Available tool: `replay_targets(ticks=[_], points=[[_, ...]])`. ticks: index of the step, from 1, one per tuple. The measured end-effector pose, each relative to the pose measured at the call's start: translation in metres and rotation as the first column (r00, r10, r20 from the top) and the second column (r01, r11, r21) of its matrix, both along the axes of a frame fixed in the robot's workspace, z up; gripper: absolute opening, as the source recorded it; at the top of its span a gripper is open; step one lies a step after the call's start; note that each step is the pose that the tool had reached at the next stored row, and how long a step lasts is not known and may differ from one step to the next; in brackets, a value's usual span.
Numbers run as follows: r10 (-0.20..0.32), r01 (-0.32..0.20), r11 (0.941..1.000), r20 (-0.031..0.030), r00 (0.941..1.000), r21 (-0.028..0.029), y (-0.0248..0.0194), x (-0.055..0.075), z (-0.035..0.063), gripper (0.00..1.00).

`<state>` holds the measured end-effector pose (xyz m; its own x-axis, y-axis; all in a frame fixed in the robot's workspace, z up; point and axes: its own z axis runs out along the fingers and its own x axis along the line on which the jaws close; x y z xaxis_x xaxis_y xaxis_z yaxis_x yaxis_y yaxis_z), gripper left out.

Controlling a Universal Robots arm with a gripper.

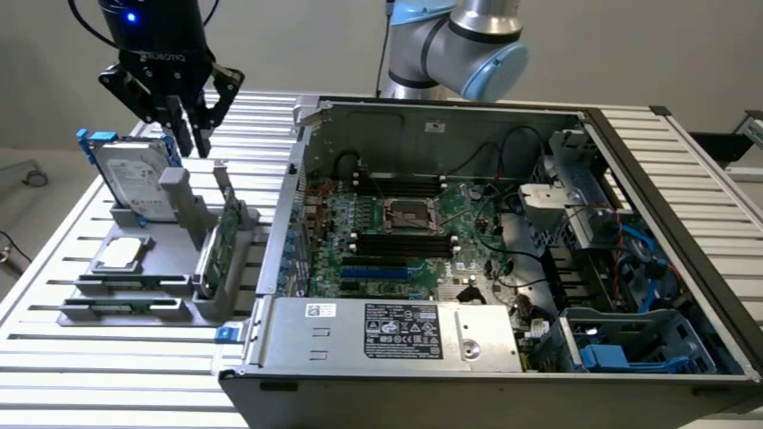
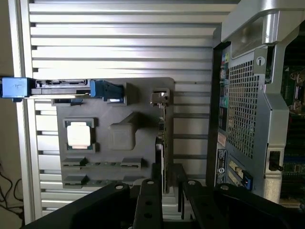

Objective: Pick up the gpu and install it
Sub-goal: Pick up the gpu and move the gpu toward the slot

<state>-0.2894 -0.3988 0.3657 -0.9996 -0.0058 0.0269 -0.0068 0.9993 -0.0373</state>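
Observation:
The gpu (image 1: 216, 243) stands on its edge in a grey holder (image 1: 167, 268) at the exterior view's left, green board showing, beside the open computer case (image 1: 477, 223). In the wrist view it is a thin edge (image 2: 162, 138) with its silver bracket (image 2: 160, 97) at the far end. My gripper (image 1: 192, 141) hangs above the back of the holder, higher than the card and apart from it. Its black fingers (image 2: 148, 202) stand open, one on each side of the card's line, with nothing held.
On the same holder are a silver hard drive in a blue frame (image 1: 125, 174), a small square CPU chip (image 1: 120, 255) and memory sticks (image 1: 120, 306). Inside the case lie the motherboard (image 1: 394, 232), blue slots (image 1: 375, 268) and a power supply (image 1: 394, 332). The table (image 1: 107, 375) is slatted aluminium.

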Motion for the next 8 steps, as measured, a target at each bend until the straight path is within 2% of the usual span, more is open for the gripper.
replay_targets(ticks=[1, 2, 3, 8], points=[[0.0, 0.0, 1.0, 0.0, 1.0, 0.0, 0.0, 0.0, 0.0, 0.29], [0.0, 0.0, 1.0, 0.0, 1.0, 0.0, 0.0, 0.0, 0.0, 0.29], [0.0, 0.0, 1.0, 0.0, 1.0, 0.0, 0.0, 0.0, 0.0, 0.36], [0.006, -0.006, 1.0, 0.0, 1.0, 0.0, -0.0015, -0.0018, -0.0077, 0.36]])
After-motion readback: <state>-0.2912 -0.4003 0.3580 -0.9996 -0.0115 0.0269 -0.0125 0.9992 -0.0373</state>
